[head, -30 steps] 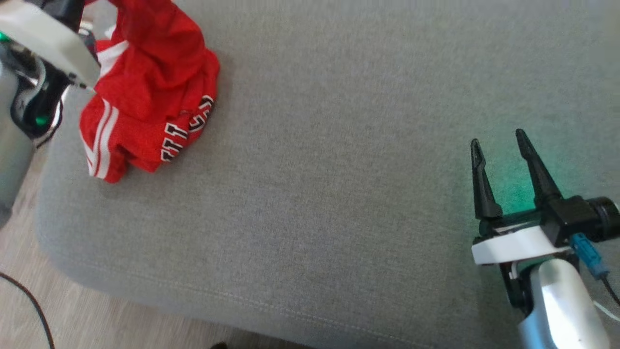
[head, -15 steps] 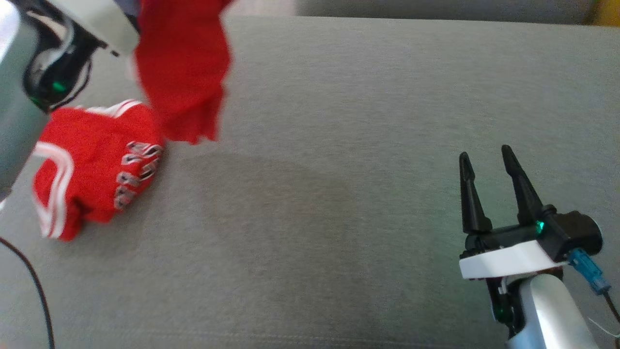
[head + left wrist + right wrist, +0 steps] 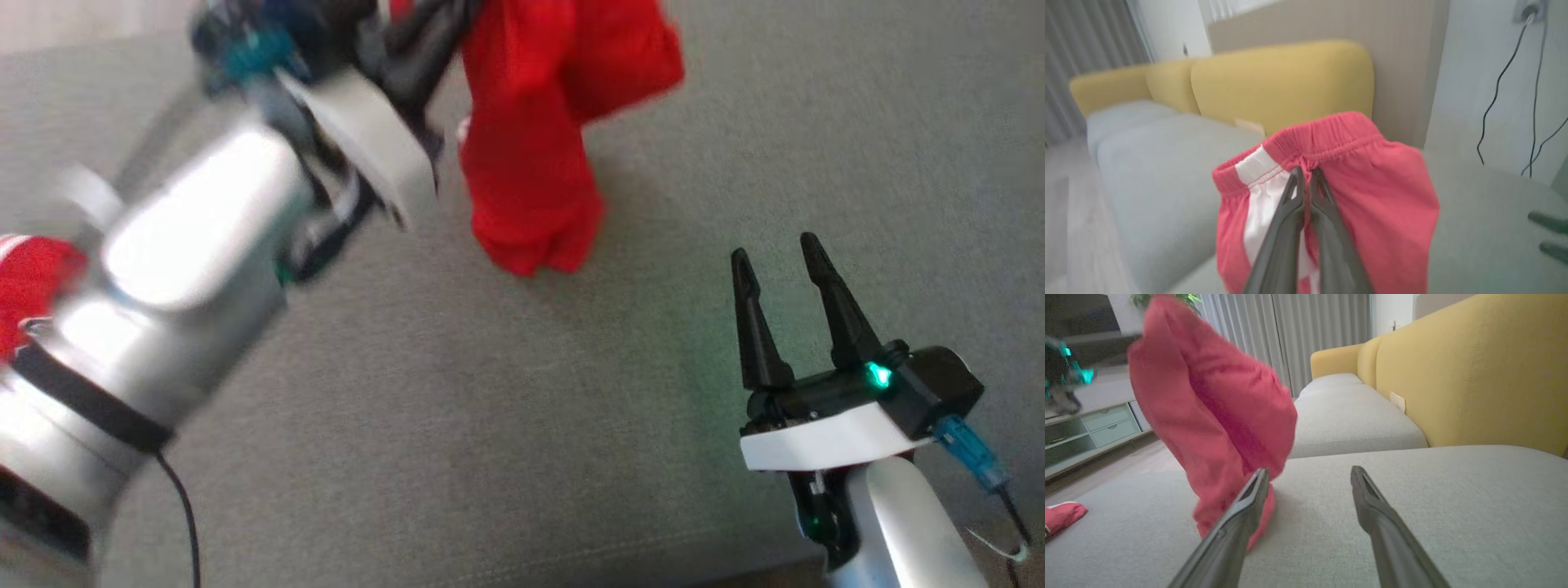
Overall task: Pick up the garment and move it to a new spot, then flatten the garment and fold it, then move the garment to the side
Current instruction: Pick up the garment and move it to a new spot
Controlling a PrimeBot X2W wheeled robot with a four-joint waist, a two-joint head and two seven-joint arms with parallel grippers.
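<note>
Dangling top centre over the grey cushion [image 3: 490,408], the red shorts [image 3: 531,163] are pinched at the waistband by the left gripper [image 3: 1304,169]; right gripper [image 3: 774,249] gapes empty lower right, left forearm [image 3: 188,237] half-hiding another red piece [image 3: 33,278].

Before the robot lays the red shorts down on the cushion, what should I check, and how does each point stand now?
1. Grip: left gripper shut on the red shorts at the waistband: ok.
2. Lower end touching the grey cushion: cannot tell.
3. Helper: right gripper open and empty: ok.
4. Right gripper apart from the shorts: ok.
5. The other red cloth lies away from the hanging shorts: ok.
</note>
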